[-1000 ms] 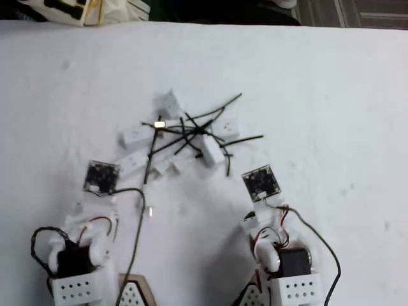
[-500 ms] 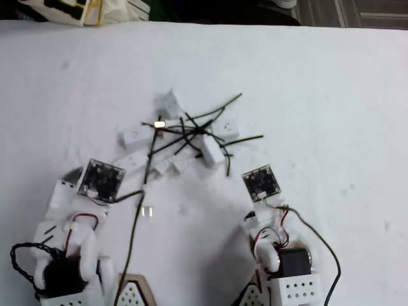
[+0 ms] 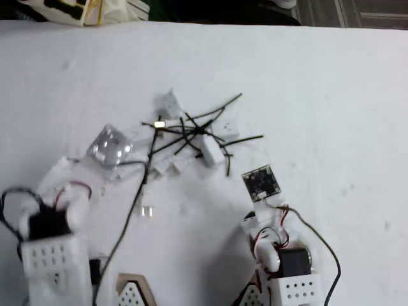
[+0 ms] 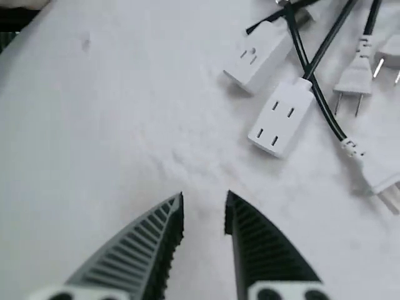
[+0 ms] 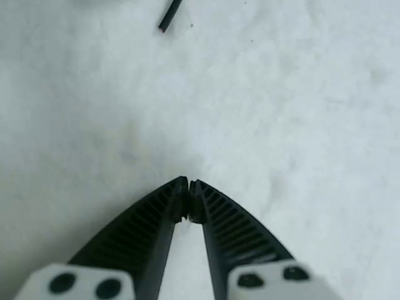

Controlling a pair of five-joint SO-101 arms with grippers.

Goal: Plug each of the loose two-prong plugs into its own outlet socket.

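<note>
The left arm's black ribbed gripper [image 4: 203, 200], fingers slightly apart and empty, swings forward toward the white plastic outlet blocks [image 4: 280, 119] and white two-prong plugs [image 4: 355, 79] tangled mid-table, likely starting a first pick, while the right gripper [image 5: 188, 187] stays closed on nothing.

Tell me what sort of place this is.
Probably a robotics test bench: a white table, a left arm and a right arm at its edge, and a tangle of outlet sockets and corded plugs.
</note>
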